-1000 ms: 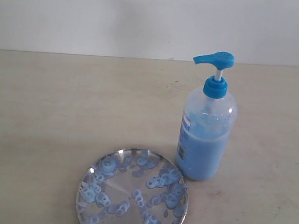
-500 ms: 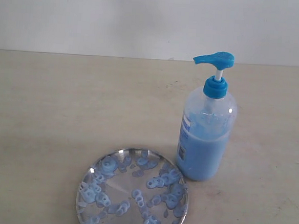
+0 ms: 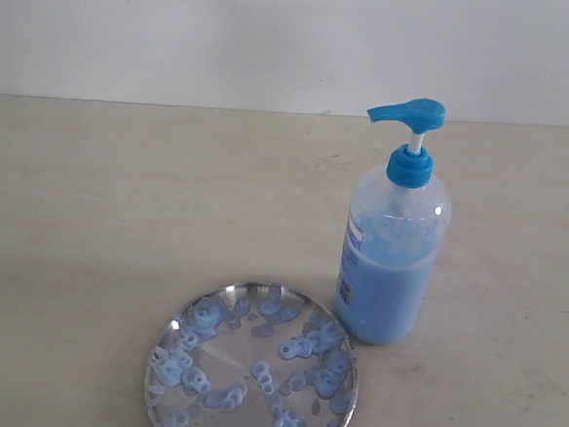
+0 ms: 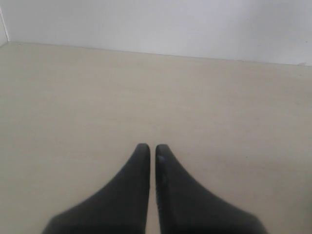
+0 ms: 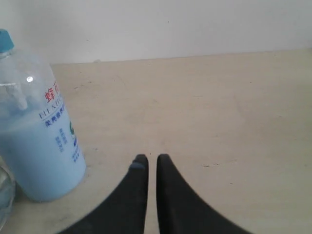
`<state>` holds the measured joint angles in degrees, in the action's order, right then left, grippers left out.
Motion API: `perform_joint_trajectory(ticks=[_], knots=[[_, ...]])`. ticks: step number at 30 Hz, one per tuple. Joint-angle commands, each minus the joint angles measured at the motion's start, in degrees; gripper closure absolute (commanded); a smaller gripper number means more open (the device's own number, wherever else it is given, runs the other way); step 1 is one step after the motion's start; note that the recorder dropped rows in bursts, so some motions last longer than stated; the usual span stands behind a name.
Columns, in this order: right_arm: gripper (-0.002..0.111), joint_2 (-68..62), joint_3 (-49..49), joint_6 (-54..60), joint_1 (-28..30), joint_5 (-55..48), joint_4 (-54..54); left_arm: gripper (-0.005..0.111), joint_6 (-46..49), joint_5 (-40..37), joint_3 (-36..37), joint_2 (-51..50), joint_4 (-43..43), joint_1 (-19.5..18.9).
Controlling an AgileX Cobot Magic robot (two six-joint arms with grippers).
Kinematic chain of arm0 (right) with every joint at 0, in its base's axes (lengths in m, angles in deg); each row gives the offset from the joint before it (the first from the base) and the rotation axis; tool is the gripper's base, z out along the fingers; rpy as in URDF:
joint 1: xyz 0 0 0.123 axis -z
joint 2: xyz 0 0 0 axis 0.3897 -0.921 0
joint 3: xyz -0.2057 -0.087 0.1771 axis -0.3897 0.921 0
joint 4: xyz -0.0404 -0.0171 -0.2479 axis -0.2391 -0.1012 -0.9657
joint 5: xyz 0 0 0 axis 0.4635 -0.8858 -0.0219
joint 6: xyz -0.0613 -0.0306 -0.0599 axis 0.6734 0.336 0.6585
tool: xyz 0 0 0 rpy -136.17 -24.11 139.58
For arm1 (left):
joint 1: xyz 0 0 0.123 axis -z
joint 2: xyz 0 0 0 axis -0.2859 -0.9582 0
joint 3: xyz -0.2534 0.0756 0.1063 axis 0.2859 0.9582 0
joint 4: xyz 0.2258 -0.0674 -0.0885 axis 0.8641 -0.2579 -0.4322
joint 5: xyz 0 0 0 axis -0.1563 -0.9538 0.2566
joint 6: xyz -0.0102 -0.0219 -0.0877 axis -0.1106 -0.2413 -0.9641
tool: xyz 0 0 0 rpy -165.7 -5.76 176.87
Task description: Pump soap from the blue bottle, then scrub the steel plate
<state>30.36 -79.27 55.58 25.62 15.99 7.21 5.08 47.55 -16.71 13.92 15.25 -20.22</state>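
One bottle (image 3: pixel 390 265), with one pump head (image 3: pixel 409 112), one collar (image 3: pixel 410 168) and one label (image 3: pixel 350 262) showing. One plate (image 3: pixel 250 287). Of blobs of soap (image 3: pixel 295 349) on the plate, well over a dozen, many run together into clumps and rings, so no exact count possible; lower part of the plate cut off at the edge of the exterior view. Two grippers: one left gripper (image 4: pixel 152 146) and one right gripper (image 5: pixel 148 157), each with two dark fingers (image 4: pixel 139 170). One table (image 3: pixel 99 210). One wall (image 3: pixel 180 30) behind.
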Motion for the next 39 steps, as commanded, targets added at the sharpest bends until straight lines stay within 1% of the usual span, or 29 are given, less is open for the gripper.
perform_joint_trajectory(ticks=[1, 39], knots=[[0.106, 0.26, -0.15, 6.86, 0.16, -0.91, -1.61, 0.103, 0.17, 0.43, 0.22, 0.19, 0.19, 0.25], [0.106, 0.26, -0.15, 7.01, 0.16, -0.64, -1.61, 0.103, 0.17, 0.2, 0.22, 0.19, 0.19, 0.25]])
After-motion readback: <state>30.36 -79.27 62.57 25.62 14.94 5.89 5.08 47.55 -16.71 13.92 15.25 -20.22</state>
